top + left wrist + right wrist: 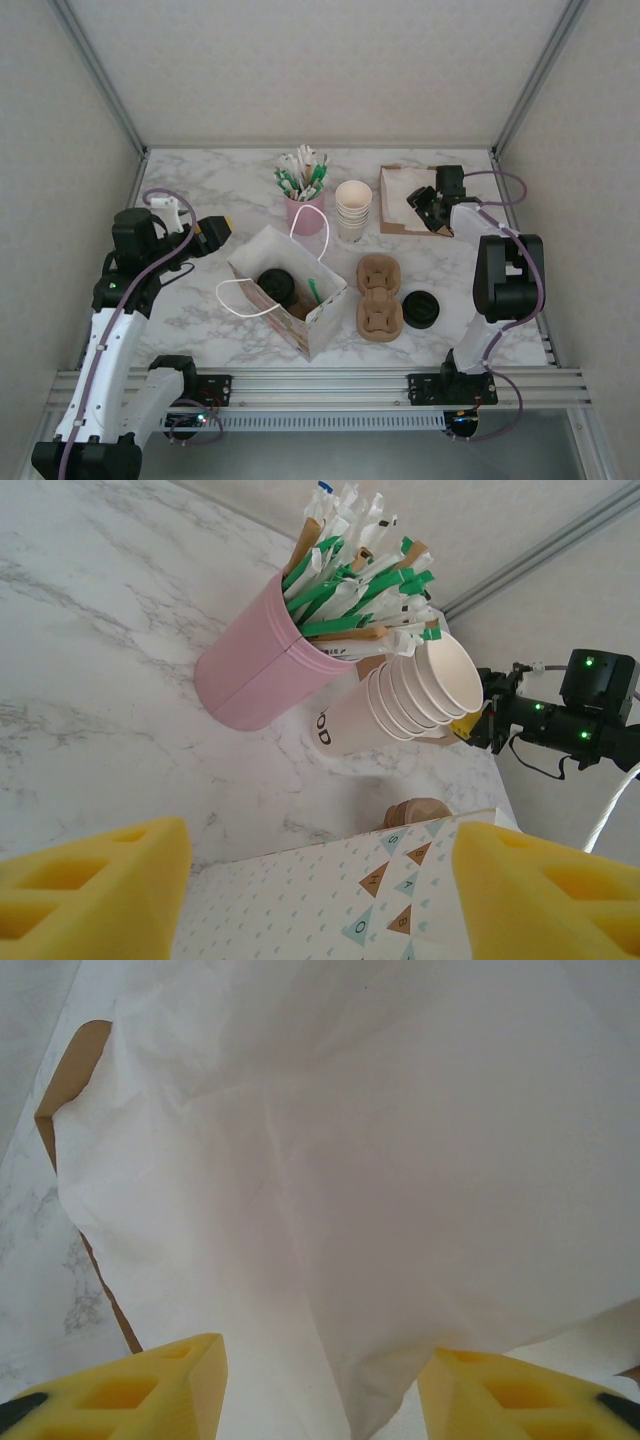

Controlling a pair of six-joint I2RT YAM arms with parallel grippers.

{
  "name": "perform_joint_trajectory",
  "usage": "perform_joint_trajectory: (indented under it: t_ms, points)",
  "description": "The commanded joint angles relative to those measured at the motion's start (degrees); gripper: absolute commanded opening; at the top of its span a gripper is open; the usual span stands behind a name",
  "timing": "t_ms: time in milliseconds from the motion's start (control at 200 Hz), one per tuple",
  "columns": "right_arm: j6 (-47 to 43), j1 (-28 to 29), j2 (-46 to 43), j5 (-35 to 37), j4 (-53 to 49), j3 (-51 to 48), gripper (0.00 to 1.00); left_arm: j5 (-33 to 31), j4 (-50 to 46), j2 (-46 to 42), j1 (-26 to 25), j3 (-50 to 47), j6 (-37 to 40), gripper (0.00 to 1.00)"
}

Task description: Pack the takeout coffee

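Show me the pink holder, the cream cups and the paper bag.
pink holder (250, 680): left wrist view, side wall.
cream cups (353, 212): top external view, stacked rims.
paper bag (330, 900): left wrist view, patterned wall.

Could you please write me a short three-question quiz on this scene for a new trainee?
1. True or false: a black-lidded cup sits inside the bag.
2. What lies under the right hand? A) the stack of cream cups B) the napkins C) the pink holder
3. Fill in: the second lidded cup stands just right of the brown ____.

Key: 1 true; 2 B; 3 carriers.
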Motion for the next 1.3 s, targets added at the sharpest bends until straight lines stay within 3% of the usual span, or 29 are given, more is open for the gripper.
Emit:
perform_joint_trajectory:
  t_ms: [0, 250, 866, 1296]
  points:
    - [0.7, 0.5, -0.5, 2.5, -4.1, 0.6, 0.56, -0.1, -0.5, -0.1, 0.0, 0.5, 0.2, 0.70]
    - [0.7, 1.4, -1.5, 3.9, -7.7, 1.2, 0.59, 0.0, -0.6, -0.2, 0.0, 0.5, 0.1, 0.70]
    - [2.3, 1.4, 3.7, 2.4, -3.6, 2.7, 0.59, -0.1, -0.6, -0.1, 0.0, 0.5, 0.2, 0.70]
    - [3.9, 1.4, 2.0, 3.4, 3.4, -0.1, 0.52, -0.1, -0.6, -0.1, 0.0, 0.5, 0.2, 0.70]
